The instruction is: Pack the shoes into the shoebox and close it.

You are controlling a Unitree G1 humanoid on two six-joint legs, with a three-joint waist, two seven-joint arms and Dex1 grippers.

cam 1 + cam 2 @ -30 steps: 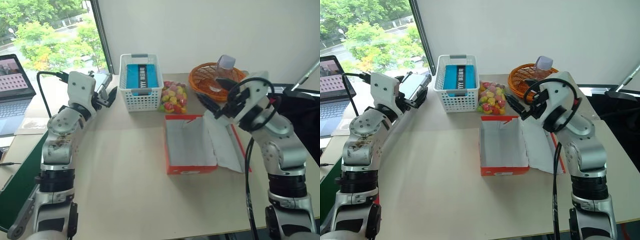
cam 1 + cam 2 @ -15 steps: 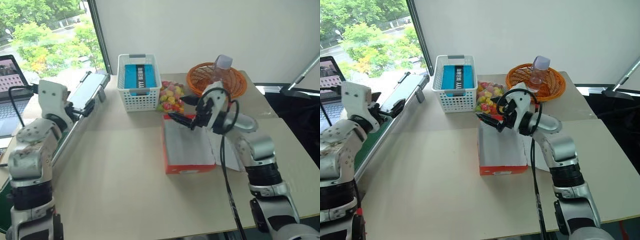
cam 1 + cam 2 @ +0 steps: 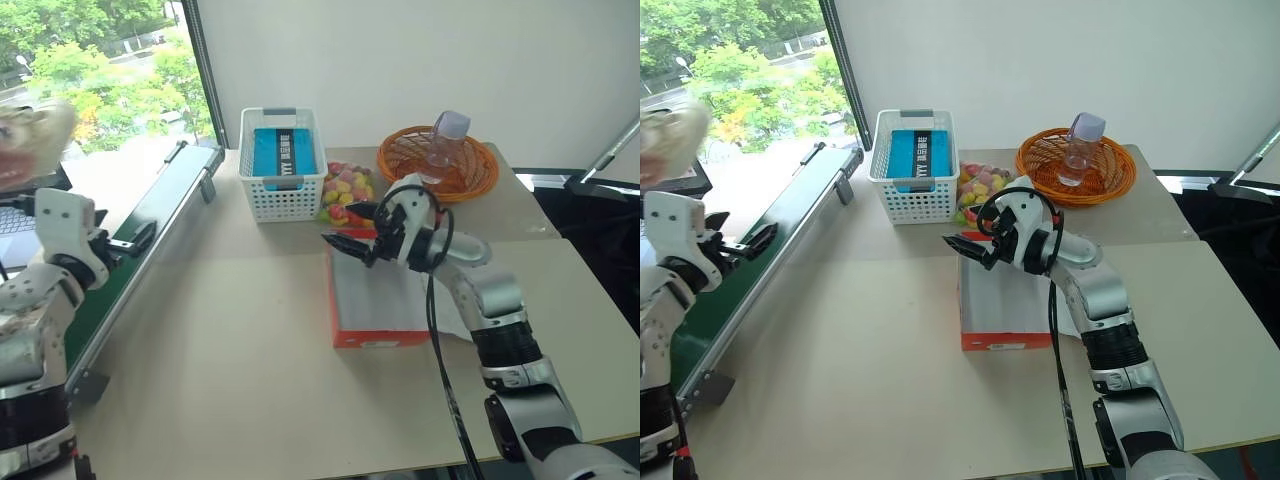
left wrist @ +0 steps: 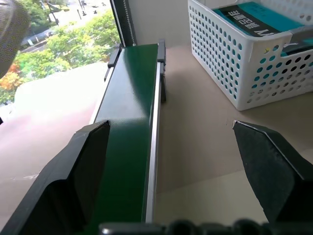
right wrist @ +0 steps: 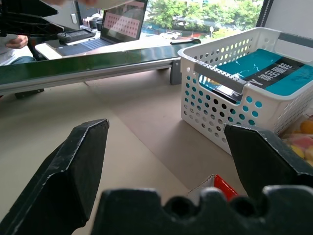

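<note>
Shoebox open, no shoe in either claw
Right claw (image 3: pixel 970 236), released, hovers over the shoebox (image 3: pixel 1005 300) mid-counter; left claw (image 3: pixel 118 235), released, at the counter's left edge. Next: fetch shoes.

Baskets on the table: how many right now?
2. A white mesh basket at the far side holding a blue packet, and an orange wicker basket to its right holding a bottle.

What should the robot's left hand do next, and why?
Probably reach its open left gripper toward the blurry cream thing near the green conveyor belt, likely a shoe: the orange-red cardboard shoebox lies open and empty.
</note>
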